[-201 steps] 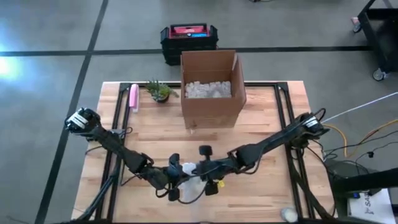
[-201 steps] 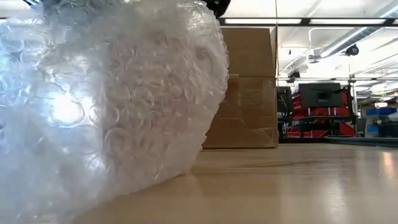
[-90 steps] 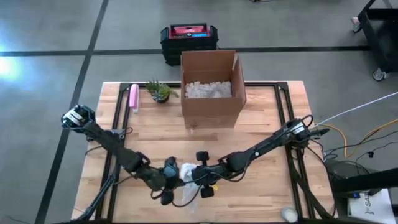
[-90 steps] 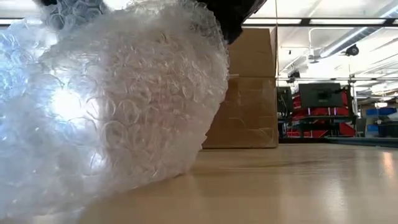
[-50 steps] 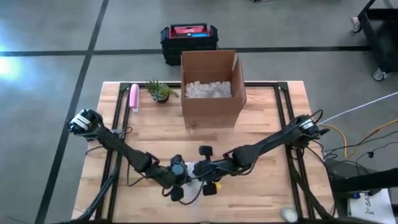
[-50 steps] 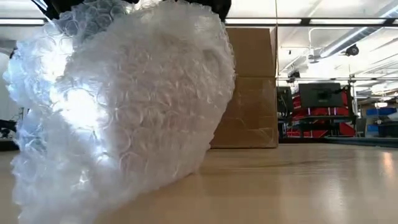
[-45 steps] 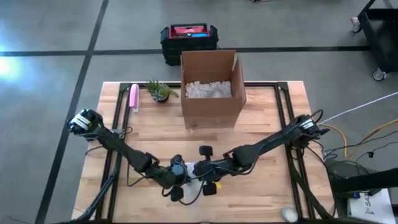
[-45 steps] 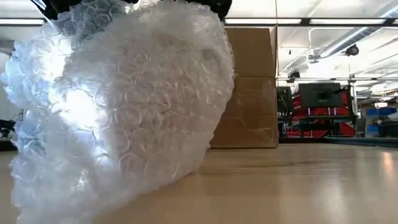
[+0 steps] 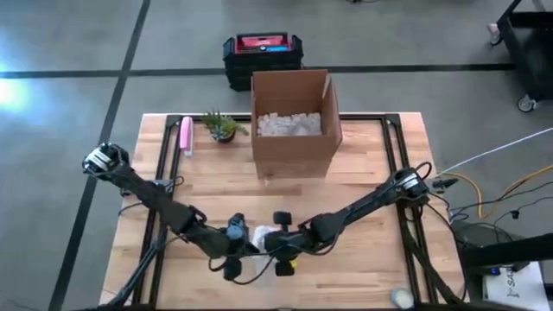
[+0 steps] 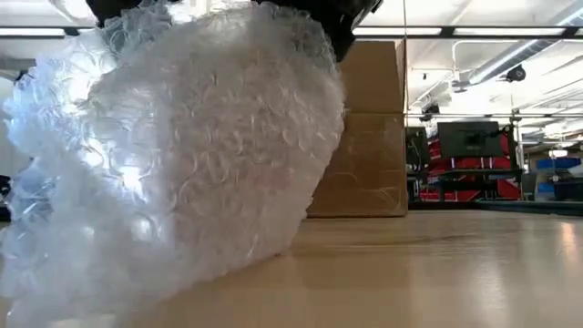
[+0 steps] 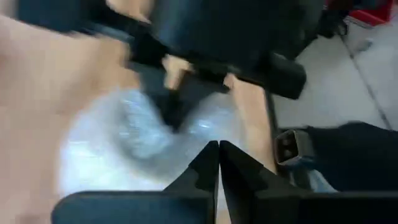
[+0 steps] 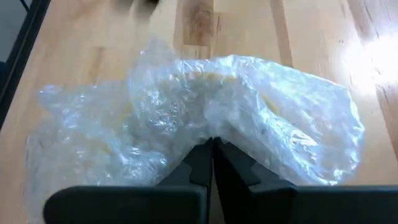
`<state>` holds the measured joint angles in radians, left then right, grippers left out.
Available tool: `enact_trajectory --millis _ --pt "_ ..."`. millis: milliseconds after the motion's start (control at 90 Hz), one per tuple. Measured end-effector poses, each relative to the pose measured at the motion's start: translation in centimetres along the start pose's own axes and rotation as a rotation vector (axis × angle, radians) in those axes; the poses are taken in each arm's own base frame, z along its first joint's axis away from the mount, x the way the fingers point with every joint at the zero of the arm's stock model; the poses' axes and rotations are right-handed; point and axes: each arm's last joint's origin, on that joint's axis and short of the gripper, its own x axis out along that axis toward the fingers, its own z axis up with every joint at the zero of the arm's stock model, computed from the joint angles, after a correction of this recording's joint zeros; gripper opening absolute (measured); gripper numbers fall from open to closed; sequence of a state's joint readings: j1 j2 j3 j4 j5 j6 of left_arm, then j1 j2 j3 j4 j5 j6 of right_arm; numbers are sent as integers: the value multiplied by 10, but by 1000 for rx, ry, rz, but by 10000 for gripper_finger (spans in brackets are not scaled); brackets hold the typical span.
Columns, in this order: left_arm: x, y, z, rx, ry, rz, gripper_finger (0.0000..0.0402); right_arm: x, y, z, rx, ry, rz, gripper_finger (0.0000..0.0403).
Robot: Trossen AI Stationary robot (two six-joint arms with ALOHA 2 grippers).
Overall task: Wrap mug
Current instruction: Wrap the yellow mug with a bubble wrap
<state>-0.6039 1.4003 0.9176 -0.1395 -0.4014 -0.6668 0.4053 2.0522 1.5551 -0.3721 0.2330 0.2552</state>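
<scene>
Near the lower middle of the high view, on the pale wooden tabletop, both hands meet over the crumpled bundle of clear bubble wrap that hides the mug; the mug itself cannot be made out under the plastic in any view. The left hand has slid back toward the lower left compared with half a second ago, and the right hand has followed it the same way, so the bundle now sits a little further left than it did. In the low view the bubble wrap has rolled too: its top leans more to the right and its left flank has lifted away from the frame edge.

The right hand's fingers are pressed together on a fold of the wrap in its wrist view, pinching the plastic. The left hand's fingers in its own wrist view look closed with only a sliver between them, above the wrap; whether any film is caught there cannot be told.

That shuffle reads as the arms rolling the bundle to tuck loose film around the mug, so the wrapping seems well along, with loose edges left to close. The open brown cardboard box with white packing fill stands well apart in the upper middle.
</scene>
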Motion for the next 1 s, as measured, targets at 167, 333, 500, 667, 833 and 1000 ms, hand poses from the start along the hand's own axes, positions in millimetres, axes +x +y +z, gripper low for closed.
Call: enact_trajectory --millis 167,333,500,667,833,1000 --pt "14 15 1 65 0 107 0 -3 0 4 -29 -5 3 0" --pt "49 15 -10 85 57 23 0 -4 0 3 -30 12 -2 0" --pt "73 16 -26 63 101 43 0 -29 -3 16 -47 101 -20 0" --pt "76 16 -28 56 102 24 0 -60 -6 39 -62 99 -77 0" --pt "71 14 -23 55 84 8 0 -38 -8 35 -78 54 -124 0" --pt "51 12 -16 46 113 -31 0 -13 -7 20 -43 105 -149 0"
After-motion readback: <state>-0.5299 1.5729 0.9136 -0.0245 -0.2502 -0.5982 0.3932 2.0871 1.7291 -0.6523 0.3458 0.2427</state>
